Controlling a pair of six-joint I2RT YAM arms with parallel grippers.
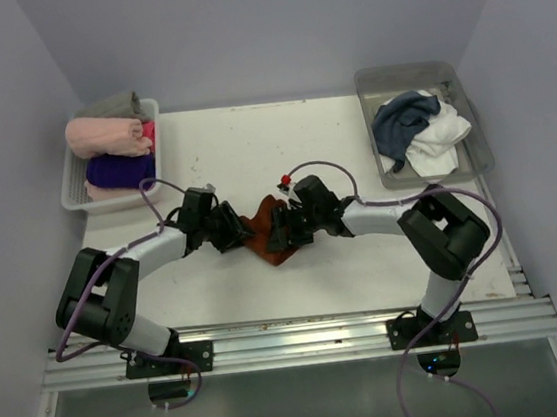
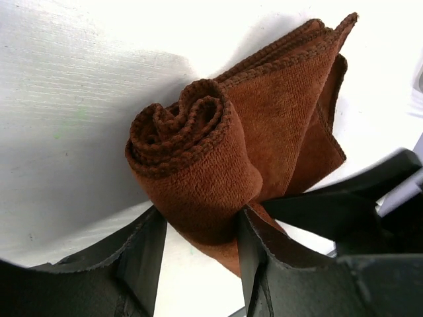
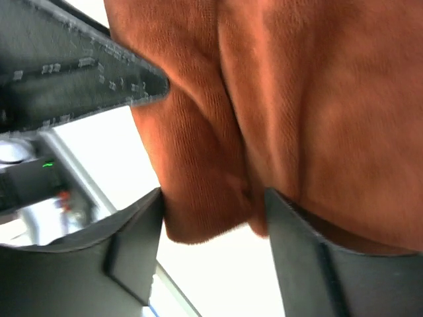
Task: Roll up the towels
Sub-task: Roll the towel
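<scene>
Left fingers clamp the rolled end of the brown towel at mid table; right fingers stand wide astride its loose fold. The tray holds the blue towel and the white towel; the basket holds a pink roll and a purple roll. Only the left wrist view shows the spiral. The brown towel lies well apart from every table edge.

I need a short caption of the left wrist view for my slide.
Left gripper pinches the rolled end of a brown towel lying on the white table.
</scene>
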